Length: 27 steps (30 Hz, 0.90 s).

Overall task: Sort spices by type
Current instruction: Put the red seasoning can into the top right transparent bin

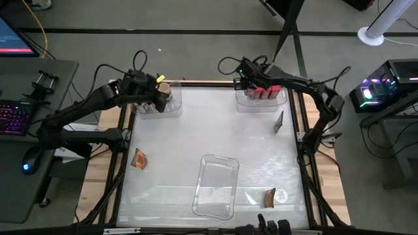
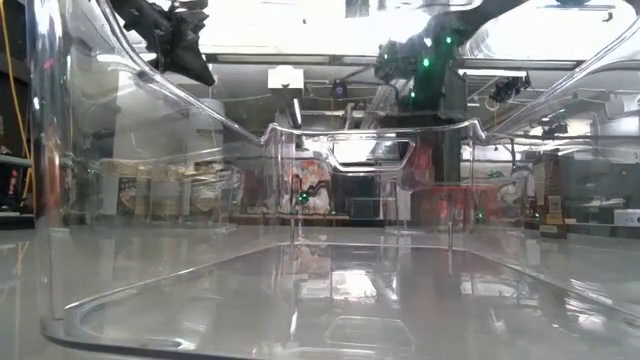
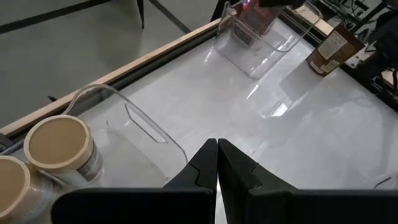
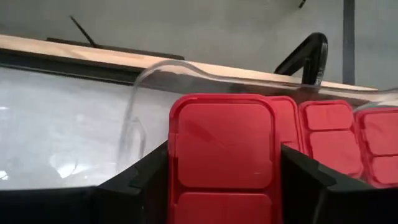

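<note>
Two round jars with tan lids (image 3: pixel 59 144) stand in the clear tray (image 1: pixel 171 108) at the table's far left. My left gripper (image 3: pixel 216 163) hovers shut just above that tray, touching nothing. Several red boxy containers (image 4: pixel 329 130) stand in the clear tray (image 1: pixel 277 104) at the far right. My right gripper (image 4: pixel 225 186) is over that tray's left end, shut on one more red container (image 4: pixel 224 143). Three foil packets lie loose on the table: one at the left (image 1: pixel 138 158), one at the right (image 1: pixel 279 122), and one near the front (image 1: pixel 269 198). My right gripper pinches the red container by its two opposite side walls (image 4: pixel 173 168), one finger (image 4: pixel 146 177) on each side. The fingers slant down from above, and the lid faces the wrist. The container sits at the tray's rim; its underside is hidden.
A third clear tray (image 1: pixel 215 186) stands at the near middle, between the left and front packets. The low view looks through this tray's walls. A wooden frame (image 1: pixel 196 83) edges the table. A keyboard and mouse lie on a desk off the left side.
</note>
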Motion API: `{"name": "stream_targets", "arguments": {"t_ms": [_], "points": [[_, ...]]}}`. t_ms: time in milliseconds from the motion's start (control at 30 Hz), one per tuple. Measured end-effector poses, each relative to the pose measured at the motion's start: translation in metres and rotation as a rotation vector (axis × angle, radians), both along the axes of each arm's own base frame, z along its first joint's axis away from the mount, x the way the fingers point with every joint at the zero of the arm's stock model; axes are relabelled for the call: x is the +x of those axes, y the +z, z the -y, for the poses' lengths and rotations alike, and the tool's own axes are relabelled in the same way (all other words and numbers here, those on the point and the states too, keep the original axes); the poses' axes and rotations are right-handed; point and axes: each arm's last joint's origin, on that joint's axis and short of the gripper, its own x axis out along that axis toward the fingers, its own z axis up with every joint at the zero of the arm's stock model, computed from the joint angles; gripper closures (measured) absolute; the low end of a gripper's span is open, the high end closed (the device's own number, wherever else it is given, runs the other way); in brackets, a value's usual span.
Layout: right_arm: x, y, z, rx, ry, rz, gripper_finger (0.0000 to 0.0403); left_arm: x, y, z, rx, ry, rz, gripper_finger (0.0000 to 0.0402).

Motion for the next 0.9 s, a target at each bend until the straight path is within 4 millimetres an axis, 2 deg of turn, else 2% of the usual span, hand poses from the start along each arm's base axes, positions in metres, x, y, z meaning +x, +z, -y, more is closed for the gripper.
{"name": "stream_targets", "arguments": {"t_ms": [200, 367, 900], "points": [[0.002, -0.025, 0.01, 0.017, -0.026, 0.025, 0.0191, 0.001, 0.001, -0.001, 0.009, -0.001, 0.015, 0.0402], [0.005, -0.041, 0.013, 0.047, -0.03, -0.001, 0.017, 0.001, 0.002, -0.001, 0.012, -0.001, 0.018, 0.0401], [0.007, -0.041, 0.018, 0.018, -0.038, 0.033, 0.0157, 0.001, 0.002, -0.001, 0.024, -0.013, 0.01, 0.0401]]}}
